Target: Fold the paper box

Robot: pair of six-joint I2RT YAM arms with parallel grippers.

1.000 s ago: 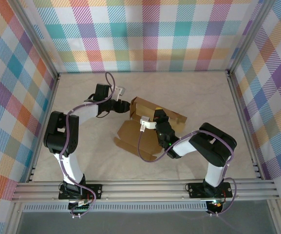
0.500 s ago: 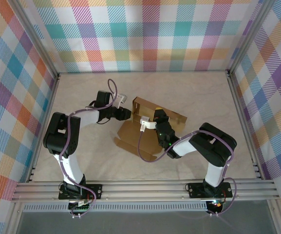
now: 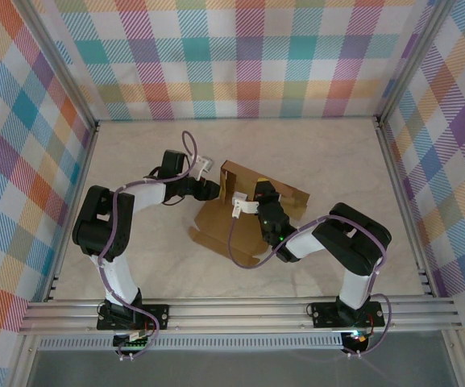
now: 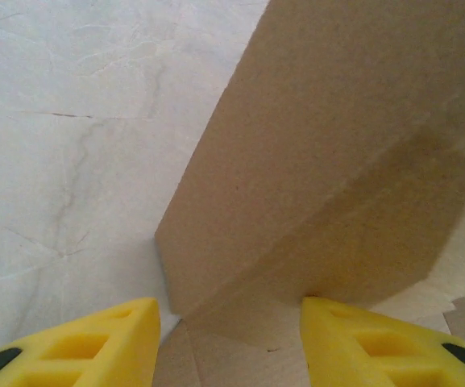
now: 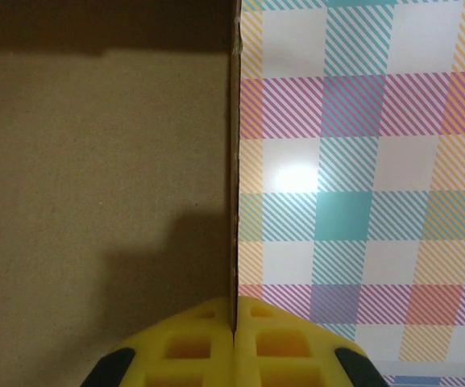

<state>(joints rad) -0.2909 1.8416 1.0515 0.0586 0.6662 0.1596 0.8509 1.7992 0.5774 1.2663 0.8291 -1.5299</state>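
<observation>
Firmly, right tool [image 5: 234, 326] pinches the paper box [image 3: 213, 219] wall; left tool [image 4: 230, 322] gapes beside it.

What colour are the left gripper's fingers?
Yellow fingers, black at the outer edges; clearest in the left wrist view.

Top cam hung high over the box [image 3: 214, 224], looking down from its near side. Left wrist cam sat super close, facing its outer side. Right wrist cam, equally close, looked along its edge at the plaid wall [image 5: 361, 161]. All shared the box.
</observation>
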